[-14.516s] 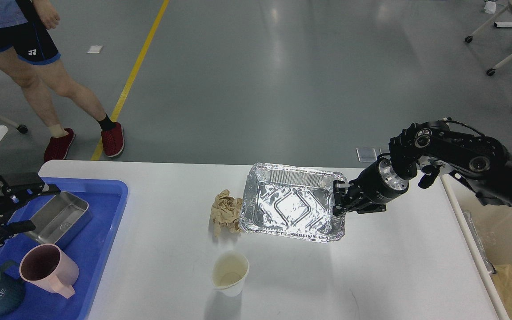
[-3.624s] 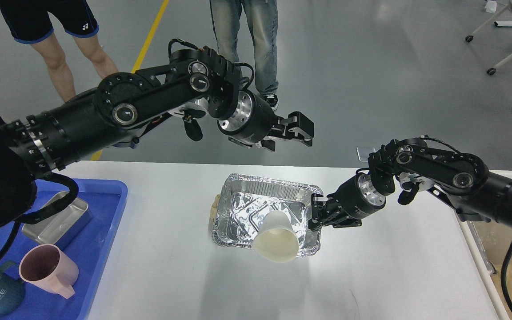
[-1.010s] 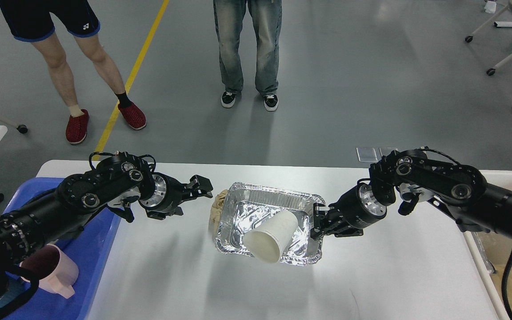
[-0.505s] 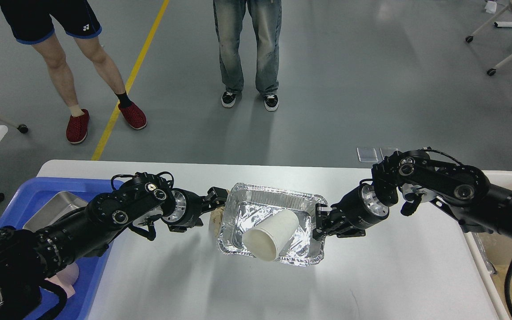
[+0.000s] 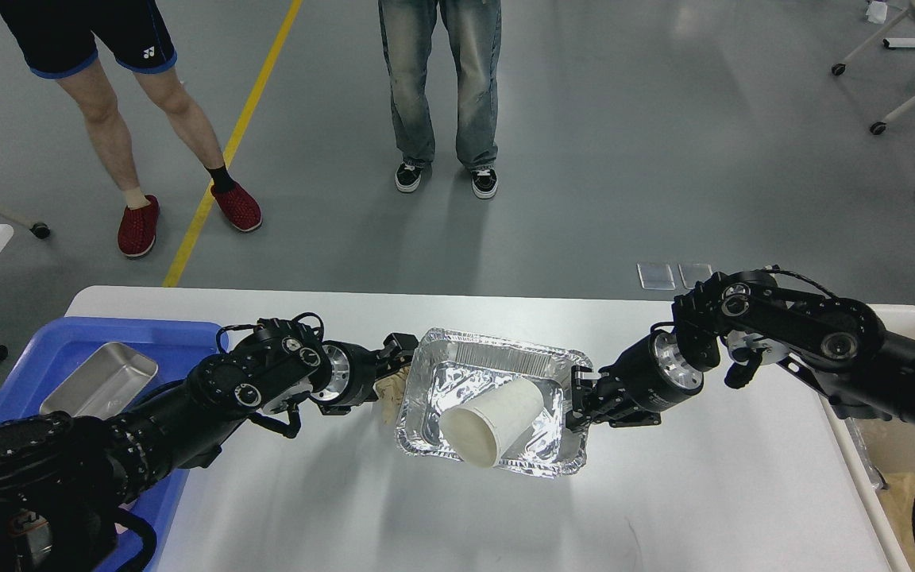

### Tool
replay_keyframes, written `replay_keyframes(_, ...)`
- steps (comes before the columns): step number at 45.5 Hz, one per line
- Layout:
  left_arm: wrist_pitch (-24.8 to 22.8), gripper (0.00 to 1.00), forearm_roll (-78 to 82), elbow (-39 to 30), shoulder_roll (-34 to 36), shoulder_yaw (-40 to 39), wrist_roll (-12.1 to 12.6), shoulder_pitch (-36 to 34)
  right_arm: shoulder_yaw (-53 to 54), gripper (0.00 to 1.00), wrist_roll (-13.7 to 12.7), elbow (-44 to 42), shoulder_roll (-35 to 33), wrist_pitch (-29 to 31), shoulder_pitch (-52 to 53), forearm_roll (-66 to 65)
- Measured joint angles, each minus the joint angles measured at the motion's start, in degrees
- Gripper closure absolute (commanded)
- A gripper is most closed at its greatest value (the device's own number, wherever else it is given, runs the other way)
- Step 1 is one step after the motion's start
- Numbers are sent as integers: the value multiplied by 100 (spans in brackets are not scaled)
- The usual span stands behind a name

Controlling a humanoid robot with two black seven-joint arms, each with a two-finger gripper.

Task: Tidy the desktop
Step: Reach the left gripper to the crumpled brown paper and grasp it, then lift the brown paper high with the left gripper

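White-grey table [image 5: 704, 492] spreads widest, stopping short of both side edges of the head view. Blue tray [image 5: 36, 357] sits at its left end, holding a steel pan [image 5: 100, 380]. Foil tray [image 5: 497, 373] lies mid-table with a paper cup [image 5: 489, 419] tipped inside. Right claw [image 5: 581, 397] is clamped on the foil rim. Left claw [image 5: 395, 367] meets crumpled brown paper [image 5: 388, 391]; its finger spacing I cannot tell.

Looked like some kind of robotics lab or test hall rather than anyone's home. The floor [image 5: 584, 119] was bare polished grey concrete with a yellow line [image 5: 231, 147] painted across it, a couple of people [image 5: 438, 87] stood around watching, and castor-wheeled furniture legs [image 5: 894, 95] sat off in the corner.
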Motion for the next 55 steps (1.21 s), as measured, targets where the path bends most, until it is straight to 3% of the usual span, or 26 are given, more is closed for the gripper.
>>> replay_keyframes(9, 177, 26, 16, 285, -173, 17, -80, 105, 0, 100, 0, 2, -4, -3, -6, 0)
replay_keyframes(16, 206, 56, 21, 328, -187, 49, -185, 125, 0, 100, 0, 2, -4, -28, -15, 0)
replay_keyframes(18, 207, 70, 21, 329, -178, 145, -203, 132, 0, 100, 1, 2, -8, -46, -27, 0)
replay_keyframes(26, 205, 97, -6, 330, -167, 352, -210, 133, 0, 100, 2, 8, -13, -61, -53, 0)
replay_keyframes(39, 128, 100, -28, 220, -132, 362, -180, -15, 0, 100, 2, 12, -66, -68, -62, 0)
replay_keyframes(45, 7, 100, -61, -178, 263, 351, -74, -347, 0, 100, 2, 12, -117, -68, -64, 0)
replay_keyframes(50, -135, 99, -86, -1071, 1059, 337, 155, -654, -1, 100, 2, 12, -154, -68, -64, 0)
replay_keyframes(55, -287, 99, -95, -2512, 2164, 334, 434, -939, -1, 100, 2, 12, -169, -68, -64, 0)
